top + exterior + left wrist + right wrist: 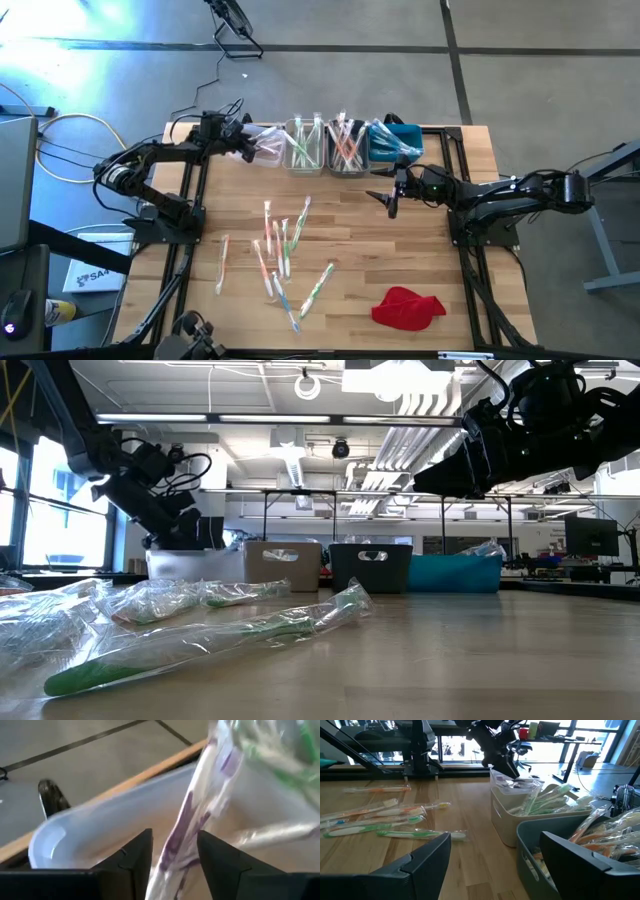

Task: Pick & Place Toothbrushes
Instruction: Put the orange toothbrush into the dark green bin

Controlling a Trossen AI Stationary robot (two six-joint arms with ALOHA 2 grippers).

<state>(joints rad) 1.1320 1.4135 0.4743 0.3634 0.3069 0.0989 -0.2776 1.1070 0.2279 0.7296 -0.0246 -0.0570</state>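
Observation:
Four bins stand in a row along the far edge: white (265, 148), beige (303, 148), grey (347, 148) and blue (393, 142), with wrapped toothbrushes in them. Several more wrapped toothbrushes (280, 255) lie flat on the table's middle. My left gripper (243, 145) hangs over the white bin (100, 815), slanting down, fingers apart. A purple-handled toothbrush (187, 820) in its clear wrapper stands between them and reaches into the bin. My right gripper (392, 195) waits open and holds nothing, near the grey and blue bins, clear of the table. My left gripper has the purple toothbrush's wrapped handle (172, 855) running lengthwise between its two parted fingers (135, 862). The wrapper fills most of the gap, and I cannot tell whether either finger touches it. The far end of the toothbrush leans inside the white bin.
A red cloth (408, 307) lies at the near right of the table. Bare wood shows between the loose toothbrushes and the right arm. In the low view a green toothbrush (200, 645) lies closest to the camera.

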